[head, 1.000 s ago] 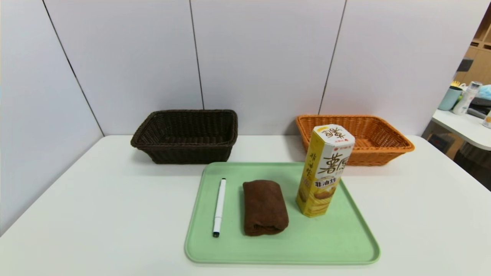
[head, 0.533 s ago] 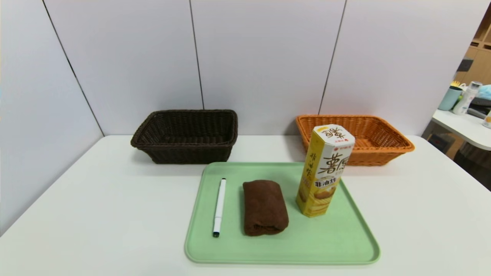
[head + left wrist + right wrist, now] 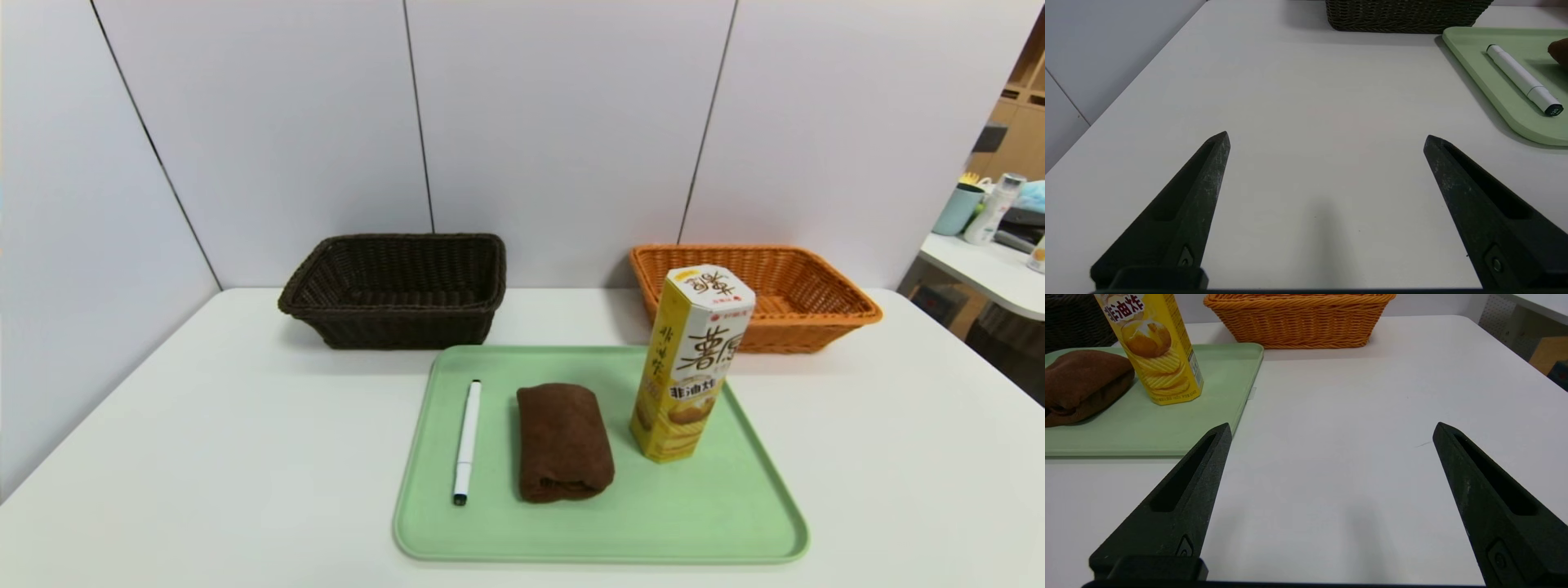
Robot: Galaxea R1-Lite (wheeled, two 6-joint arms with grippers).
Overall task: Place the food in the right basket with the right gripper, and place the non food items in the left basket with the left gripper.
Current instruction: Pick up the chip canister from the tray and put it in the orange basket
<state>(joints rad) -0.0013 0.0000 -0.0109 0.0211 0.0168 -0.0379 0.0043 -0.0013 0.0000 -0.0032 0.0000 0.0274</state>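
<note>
On a green tray (image 3: pixel 735 523) stand the tall yellow-and-white snack box (image 3: pixel 692 363), the dark brown rolled towel (image 3: pixel 563 441) and the white marker pen (image 3: pixel 467 439). Behind the tray sit the dark brown basket (image 3: pixel 396 287) at left and the orange basket (image 3: pixel 755 294) at right, both holding nothing. Neither arm shows in the head view. My left gripper (image 3: pixel 1326 139) hovers open over bare table, with the pen (image 3: pixel 1521 78) and the tray's edge (image 3: pixel 1490 94) off to one side. My right gripper (image 3: pixel 1331 430) is open over bare table beside the tray (image 3: pixel 1147 428), short of the snack box (image 3: pixel 1153 347) and the orange basket (image 3: pixel 1298 318).
White wall panels close the table's back and left side. A side desk with a cup and bottle (image 3: pixel 992 208) stands beyond the table's right edge. White table surface (image 3: pixel 204 457) spreads on both sides of the tray.
</note>
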